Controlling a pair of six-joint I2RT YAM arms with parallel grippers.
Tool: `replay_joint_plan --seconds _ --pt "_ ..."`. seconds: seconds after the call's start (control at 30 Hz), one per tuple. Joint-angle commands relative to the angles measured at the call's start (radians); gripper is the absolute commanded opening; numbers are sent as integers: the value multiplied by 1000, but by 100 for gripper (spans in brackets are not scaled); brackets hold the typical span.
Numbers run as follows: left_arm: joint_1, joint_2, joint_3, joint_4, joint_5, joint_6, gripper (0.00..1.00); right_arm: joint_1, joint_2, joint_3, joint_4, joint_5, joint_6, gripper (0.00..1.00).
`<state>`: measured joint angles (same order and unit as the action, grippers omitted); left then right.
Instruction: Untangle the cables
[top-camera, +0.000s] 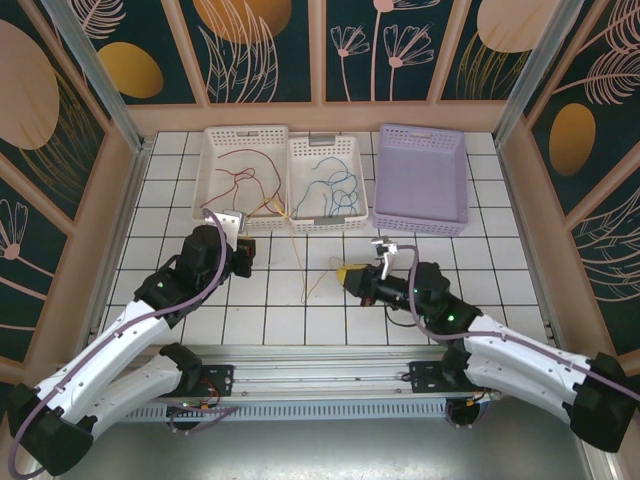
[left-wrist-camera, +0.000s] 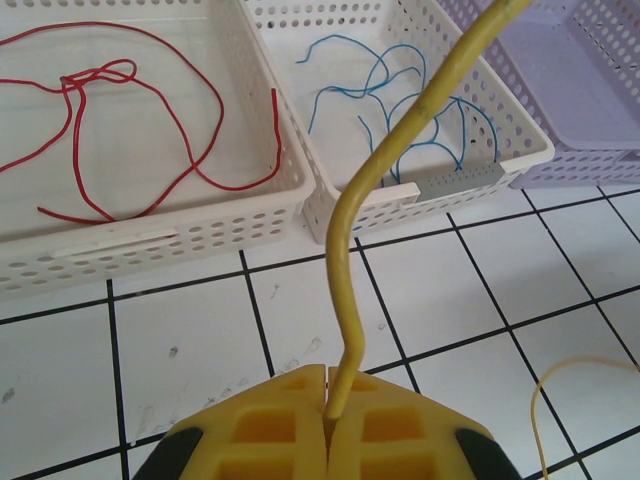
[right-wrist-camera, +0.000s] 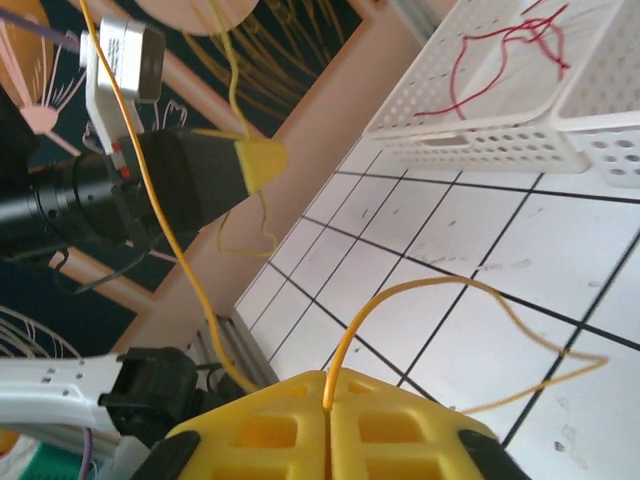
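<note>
Left wrist: yellow cable (left-wrist-camera: 338, 260) in claw (left-wrist-camera: 327, 388)

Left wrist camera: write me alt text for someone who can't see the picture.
The left gripper is shut on a yellow cable that rises and curves up to the right. Behind it on the white tiled table sit a white basket holding a red cable, a second white basket holding blue cables, and a purple basket.

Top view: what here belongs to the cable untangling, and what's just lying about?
Job: yellow cable, pinched by left gripper and right gripper; red cable in left white basket; blue cable in middle white basket.
Lying about: purple basket.
</note>
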<state>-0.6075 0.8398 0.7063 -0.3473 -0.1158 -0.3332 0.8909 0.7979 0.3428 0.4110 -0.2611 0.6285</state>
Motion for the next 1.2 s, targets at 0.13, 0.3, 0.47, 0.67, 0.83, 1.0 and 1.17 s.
replay_joint_plan --seconds 0.13,0.3,0.47,0.67,0.83,1.0,1.17 --pt "6 7 -10 11 -1 13 0 33 157 112 154 -64 -47 17" --pt "7 5 -10 11 -1 13 0 43 172 118 185 -88 -49 25" --pt "7 7 -8 12 3 16 0 44 145 94 200 -95 -46 31" --pt "6 10 -8 13 5 17 0 66 192 86 242 -99 -48 35" --pt "6 7 -10 11 11 17 0 94 271 139 135 45 -93 38" --pt "6 7 -10 11 17 16 0 118 226 132 90 343 -162 55" --pt "7 13 -8 11 21 19 0 118 302 183 116 308 -263 61"
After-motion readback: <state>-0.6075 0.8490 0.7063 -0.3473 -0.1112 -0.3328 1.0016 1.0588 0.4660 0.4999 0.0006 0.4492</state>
